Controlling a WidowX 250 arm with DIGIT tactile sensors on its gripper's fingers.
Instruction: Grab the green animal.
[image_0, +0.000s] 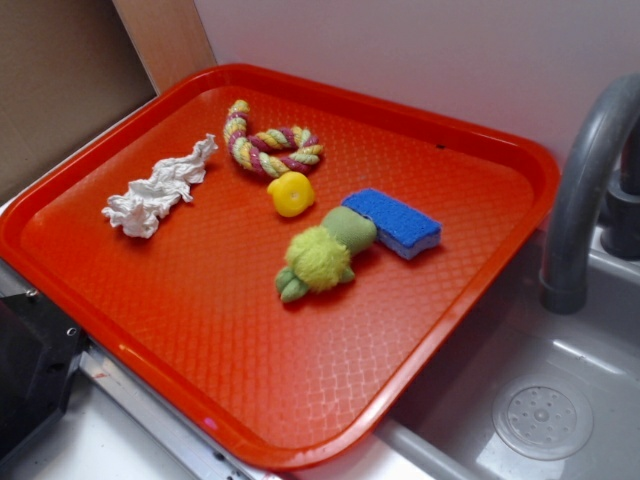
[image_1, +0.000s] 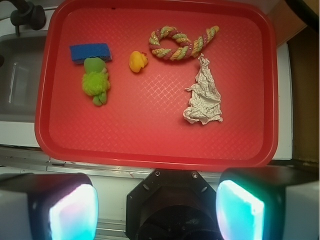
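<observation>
— Where does the green animal (image_1: 95, 81) lie?

— In the wrist view it sits in the upper left part of the red tray (image_1: 155, 145), fuzzy body down-frame, smooth olive head up-frame and touching the blue sponge (image_1: 90, 51). In the exterior view the same toy (image_0: 322, 254) is near the middle of the tray (image_0: 200, 330), feet toward the lower left, head against the sponge (image_0: 392, 222).

— And the pincer?

— The gripper (image_1: 157, 212) is at the bottom edge of the wrist view, below the tray's near rim. Its two fingers (image_1: 74, 212) stand wide apart, one at lower left and one at lower right, holding nothing. The animal is well apart from it, up-frame and left of its centre line, roughly above the left finger.

— What else is on the tray?

— A small yellow rubber toy (image_1: 137, 61) just right of the animal, not touching it. Further right, a braided rope (image_1: 180, 43) near the top, and a crumpled white cloth (image_1: 203, 95) below it. A grey faucet (image_0: 585, 190) rises over the sink (image_0: 540, 410) at the right of the exterior view.
</observation>
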